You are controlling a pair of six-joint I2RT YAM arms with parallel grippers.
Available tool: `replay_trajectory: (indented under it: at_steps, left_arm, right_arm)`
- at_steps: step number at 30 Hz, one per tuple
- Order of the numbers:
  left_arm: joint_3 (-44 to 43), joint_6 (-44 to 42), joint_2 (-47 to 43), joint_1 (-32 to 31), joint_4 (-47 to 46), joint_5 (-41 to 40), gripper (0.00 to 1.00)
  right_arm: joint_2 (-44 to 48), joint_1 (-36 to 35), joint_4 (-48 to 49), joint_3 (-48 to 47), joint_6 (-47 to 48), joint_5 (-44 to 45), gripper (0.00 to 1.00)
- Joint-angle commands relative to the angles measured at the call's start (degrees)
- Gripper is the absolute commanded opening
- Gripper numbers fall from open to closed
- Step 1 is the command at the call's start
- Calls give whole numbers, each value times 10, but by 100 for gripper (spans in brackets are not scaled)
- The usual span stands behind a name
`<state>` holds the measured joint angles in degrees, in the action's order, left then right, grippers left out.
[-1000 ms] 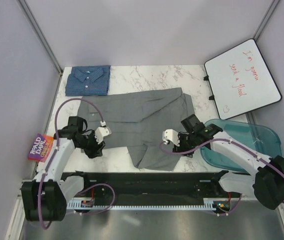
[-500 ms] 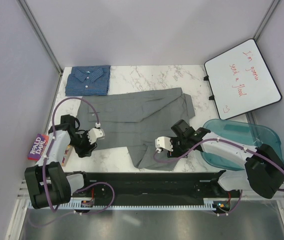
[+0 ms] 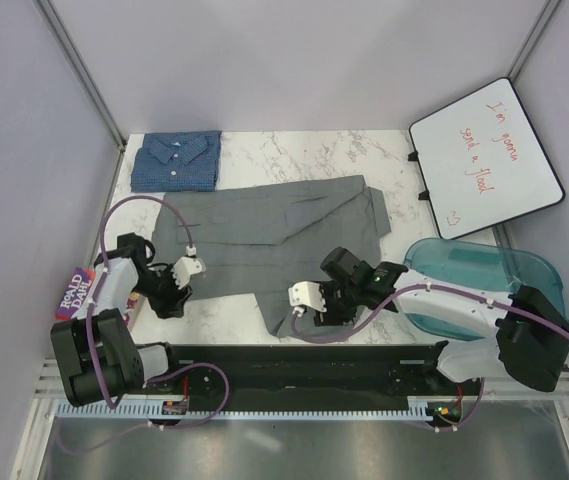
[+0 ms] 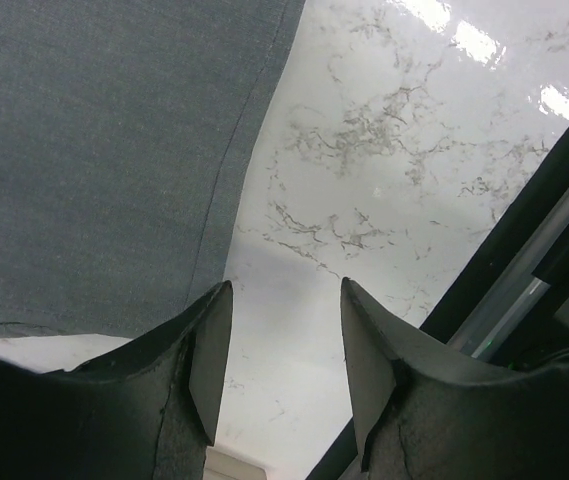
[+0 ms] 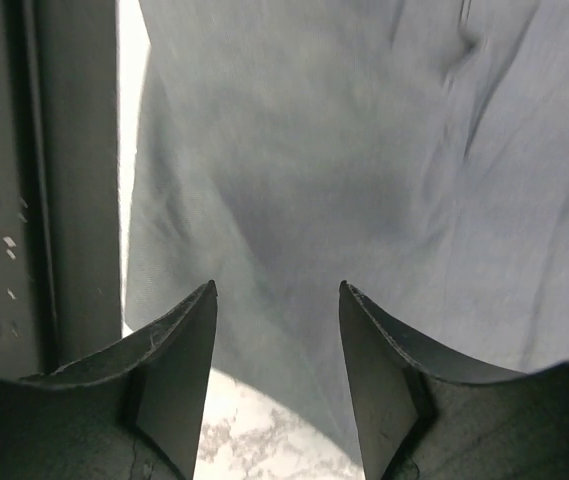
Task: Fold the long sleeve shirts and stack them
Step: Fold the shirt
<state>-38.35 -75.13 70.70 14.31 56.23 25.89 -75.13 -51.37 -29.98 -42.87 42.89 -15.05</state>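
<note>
Plain grey cloth shirt (image 3: 274,225) lies spread on the white marble desk (image 3: 304,155). A blue checked cloth shirt (image 3: 176,160) sits folded at the far-left corner. Left gripper (image 4: 284,300) and right gripper (image 5: 277,300) hover apart, empty. The fabric looks limp and light, so pinch the near hem corners.

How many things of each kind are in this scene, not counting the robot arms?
Cloth shirts: 2 (plain grey shirt, blue checked shirt)
Colourful paperback book: 1
White writing board: 1
Teal plastic tub: 1
Total: 5
</note>
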Motion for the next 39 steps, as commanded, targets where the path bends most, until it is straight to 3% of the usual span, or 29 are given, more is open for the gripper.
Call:
replay_trajectory:
  at_steps: [1,10,13,14,16,17,20,33,39]
  left_arm:
    - [-14,10,5,31,1,47,55]
    - [-9,-2,1,42,-1,43,56]
    - [6,-31,-15,42,-2,30,56]
    - [10,-39,-20,42,-5,24,56]
    - [20,-62,-33,42,-9,21,56]
    - [21,-70,-35,42,-12,21,56]
    - [21,-79,-33,42,-20,21,55]
    - [35,-184,-50,42,-36,-2,54]
    - [66,-222,-58,37,-94,-13,50]
  right_arm:
    - [-21,-49,42,-47,-47,-17,60]
    - [-84,-157,96,-56,-66,73,62]
    - [-92,-160,114,-45,-69,103,57]
    - [-90,-159,117,-42,-68,108,46]
    - [-83,-159,120,-41,-69,124,34]
    - [-79,-160,119,-41,-69,127,20]
    - [-61,-160,112,-42,-60,128,0]
    - [-20,-159,46,-76,-69,70,0]
    - [2,-153,1,-79,-53,58,0]
